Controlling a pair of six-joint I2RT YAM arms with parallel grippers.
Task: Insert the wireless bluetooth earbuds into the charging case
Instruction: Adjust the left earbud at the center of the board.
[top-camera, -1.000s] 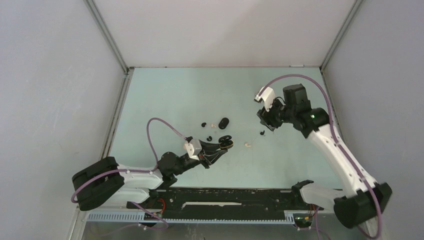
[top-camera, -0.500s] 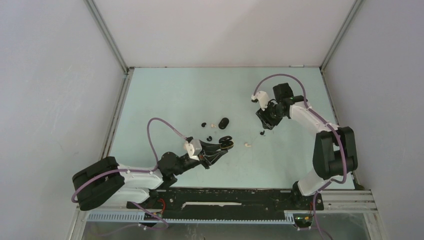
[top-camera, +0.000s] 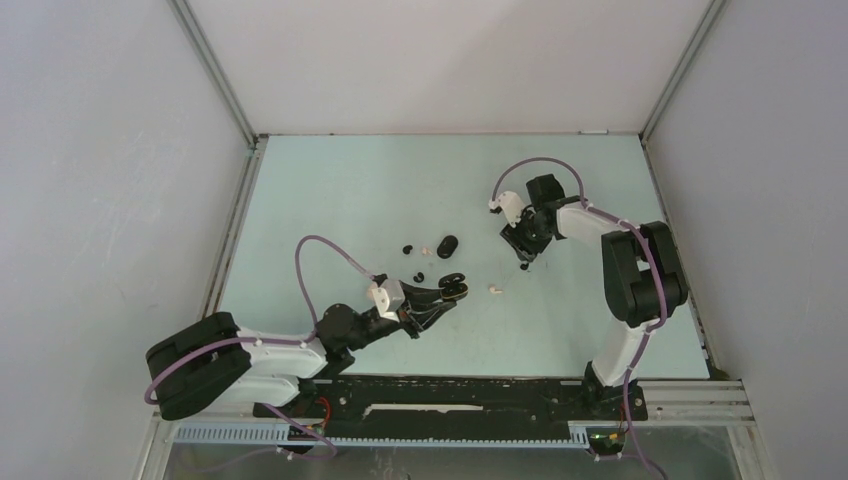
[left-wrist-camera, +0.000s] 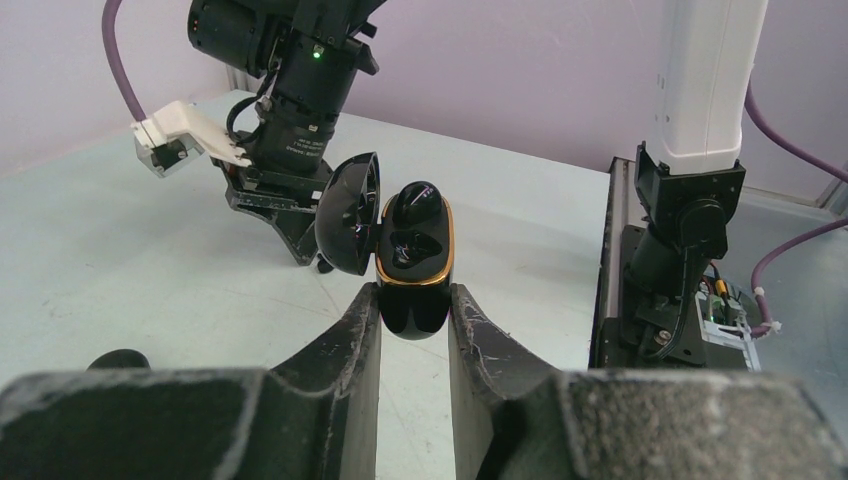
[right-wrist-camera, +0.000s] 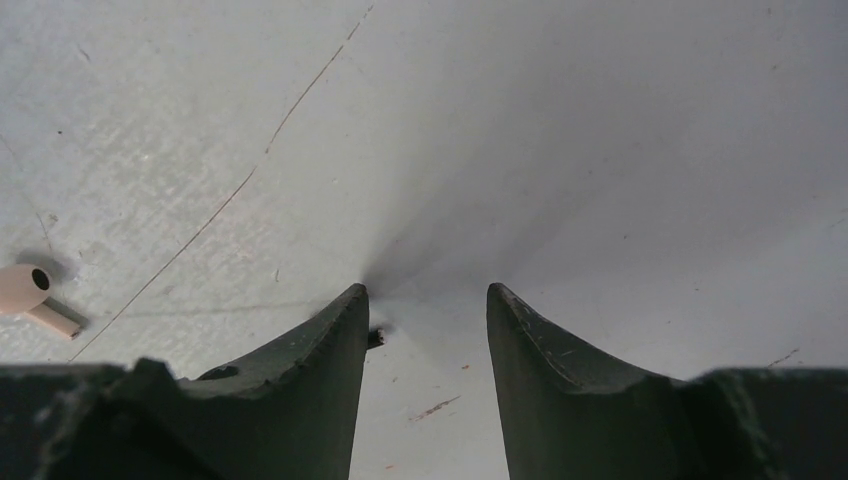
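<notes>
My left gripper (left-wrist-camera: 413, 290) is shut on the lower end of a black, gold-rimmed charging case (left-wrist-camera: 415, 262). The case's lid (left-wrist-camera: 348, 215) stands open, and one black earbud (left-wrist-camera: 413, 205) sits inside. In the top view that case (top-camera: 453, 284) is held well above the table. My right gripper (top-camera: 524, 254) points down at the table over a black earbud (top-camera: 524, 266). Its jaws are open, and only a black tip (right-wrist-camera: 375, 338) of the earbud shows beside the left finger (right-wrist-camera: 330, 360). A whitish earbud (right-wrist-camera: 30, 292) lies to the left.
A shut black case (top-camera: 447, 245) lies mid-table, with a black bud (top-camera: 408, 249) and a whitish bud (top-camera: 427, 250) to its left. Another black bud (top-camera: 419, 275) lies near my left gripper, and a whitish bud (top-camera: 494, 289) lies to its right. White walls enclose the table (top-camera: 350, 190).
My right arm has folded in, carrying its gripper left and down to the table over the black earbud, and its jaws have narrowed a little. The left arm and case have not moved.
</notes>
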